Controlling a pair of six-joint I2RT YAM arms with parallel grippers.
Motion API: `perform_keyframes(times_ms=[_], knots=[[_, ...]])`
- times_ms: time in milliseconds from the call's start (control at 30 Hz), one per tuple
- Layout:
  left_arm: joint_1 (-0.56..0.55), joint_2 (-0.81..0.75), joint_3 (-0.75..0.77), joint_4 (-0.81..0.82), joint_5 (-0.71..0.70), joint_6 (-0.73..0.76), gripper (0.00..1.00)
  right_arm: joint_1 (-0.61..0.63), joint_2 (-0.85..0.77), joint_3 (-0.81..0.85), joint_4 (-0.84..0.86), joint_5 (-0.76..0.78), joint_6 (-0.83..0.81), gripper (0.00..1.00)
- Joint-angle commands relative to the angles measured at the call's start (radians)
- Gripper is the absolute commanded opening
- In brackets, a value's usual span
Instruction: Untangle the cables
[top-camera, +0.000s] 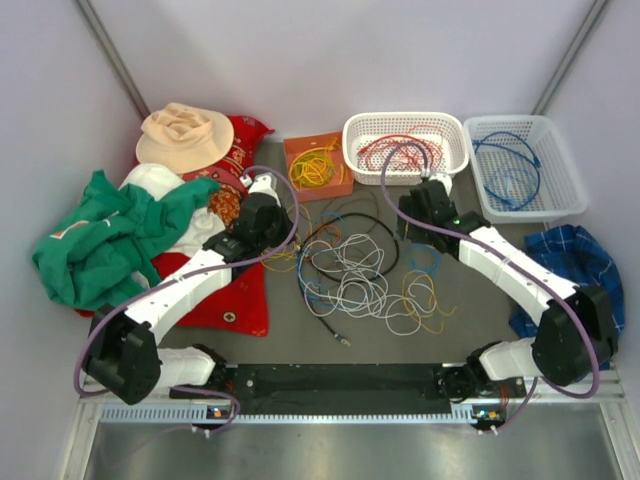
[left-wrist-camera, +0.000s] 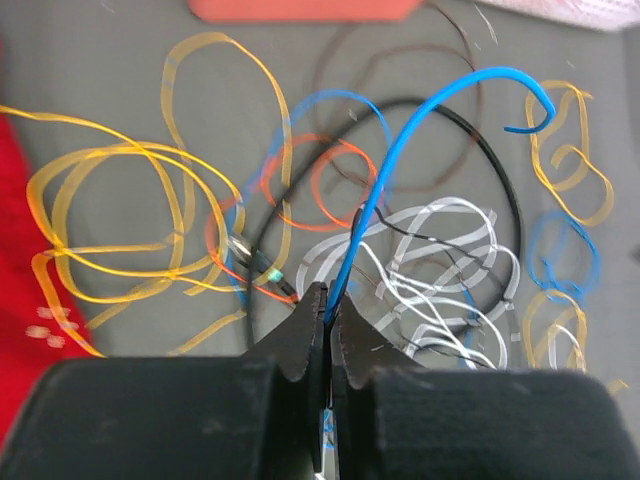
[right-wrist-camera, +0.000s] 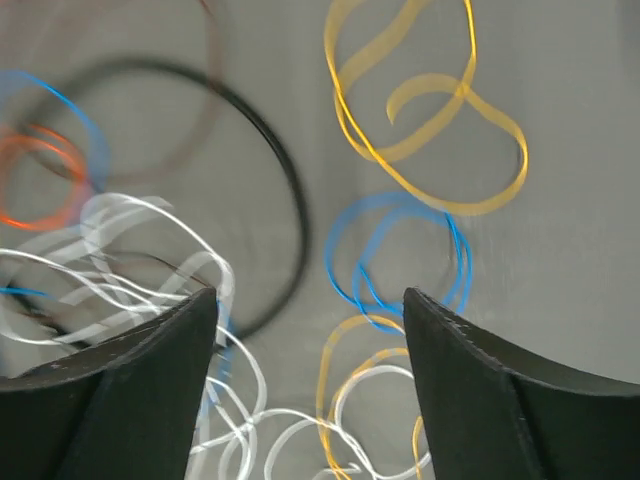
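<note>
Reaching with my left arm from its base at the near-left corner, diagonally across the red cloth (top-camera: 235, 300); the wrist ends at the left edge of the cable heap (top-camera: 360, 275).

Left pincer (left-wrist-camera: 328, 300): jaws pressed together, clamped on one blue cable (left-wrist-camera: 400, 150). That cable rises from between the tips, arches up and to the right, then hooks over at its free end, clear of the table. Under it lie yellow loops (left-wrist-camera: 215, 38), an orange-red loop (left-wrist-camera: 318, 190), a black cable (left-wrist-camera: 490, 150) and a bundle of white strands (left-wrist-camera: 445, 207), all flat on the grey table (top-camera: 300, 340).

Right arm: elbow folded out at the near right, forearm running back and to the left. The wrist is turned down over the far right side of the heap, just in front of the white basket (top-camera: 400, 117).

Right pincer (right-wrist-camera: 308, 300): jaws wide apart, nothing between them. It hangs above the table. A small blue coil (right-wrist-camera: 400, 200) lies below the gap, with a yellow loop (right-wrist-camera: 470, 208) beyond it and white strands beside one finger (right-wrist-camera: 130, 400).

Sorted lots:
- Red cables (top-camera: 395, 150) in the white basket.
- Blue cables (top-camera: 510, 175) in the second basket (top-camera: 505, 119).
- Yellow cables (top-camera: 318, 168) in the orange tray (top-camera: 298, 148).

The heap sits mid-table between my two arms, tangled.

Off left: green garment (top-camera: 90, 245) and tan hat (top-camera: 185, 135). Off right, by my elbow: blue checked cloth (top-camera: 565, 250).
</note>
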Motion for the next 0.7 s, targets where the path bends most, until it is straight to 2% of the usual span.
perform_keyframes(times_ms=[0,33,100,133,233,267,300,367,667], knots=[[0.0,-0.001,-0.003,0.034,0.109,-0.027,0.13,-0.006,0.019,-0.075,0.032,0.043,0.063,0.71],[0.0,-0.003,-0.007,0.035,0.12,-0.022,0.31,-0.006,0.03,-0.081,0.039,0.043,0.067,0.7],[0.0,-0.022,-0.015,0.029,0.131,-0.005,0.44,-0.005,0.062,-0.093,0.067,0.049,0.076,0.67],[0.0,-0.03,-0.018,0.029,0.131,-0.004,0.6,-0.006,0.074,-0.092,0.073,0.054,0.081,0.65],[0.002,-0.069,-0.03,0.018,0.114,0.008,0.74,-0.006,0.117,-0.089,0.099,0.058,0.087,0.61],[0.0,-0.081,-0.035,0.014,0.108,0.013,0.79,-0.008,0.127,-0.089,0.107,0.057,0.087,0.57],[0.0,-0.098,-0.036,0.011,0.106,0.016,0.97,-0.008,0.149,-0.089,0.119,0.057,0.089,0.55],[0.0,-0.115,-0.041,-0.006,0.103,0.019,0.98,-0.01,0.177,-0.09,0.124,0.06,0.095,0.52],[0.0,-0.236,-0.139,-0.003,0.131,-0.013,0.97,-0.032,0.289,-0.151,0.193,0.04,0.127,0.48]])
